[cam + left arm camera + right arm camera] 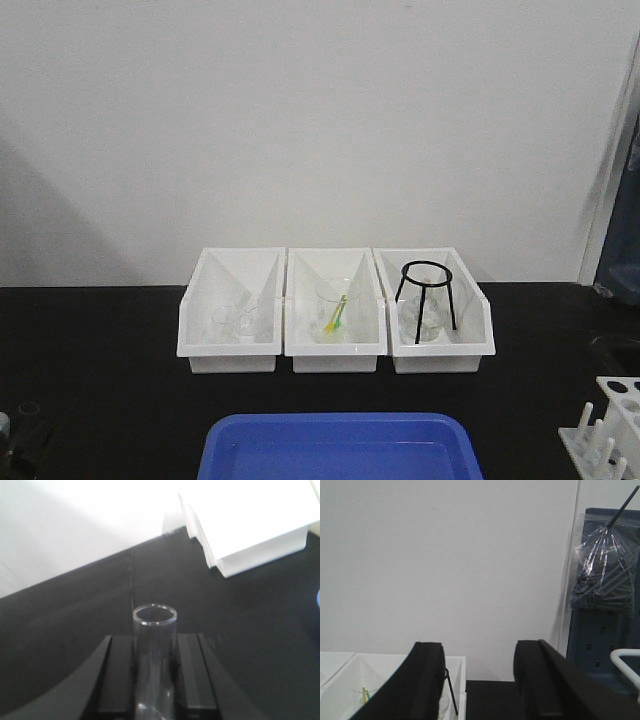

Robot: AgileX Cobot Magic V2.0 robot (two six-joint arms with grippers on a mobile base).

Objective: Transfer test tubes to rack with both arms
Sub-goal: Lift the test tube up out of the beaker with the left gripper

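In the left wrist view a clear glass test tube [155, 652] stands upright between the black fingers, its open round rim towards the camera. My left gripper [155, 641] is shut on it, above the black tabletop. My right gripper [479, 652] is open, and the wall, the table, the edge of a white bin and a black tripod leg show between its fingers. The white rack [608, 425], with round holes and upright pegs, sits at the bottom right corner of the front view. Neither arm shows clearly in the front view.
Three white bins [232, 352] stand in a row at the back of the black table; the right one holds a black tripod stand [427, 290]. A blue tray [340, 450] lies at the front centre. A blue pegboard [607, 630] with a plastic bag is far right.
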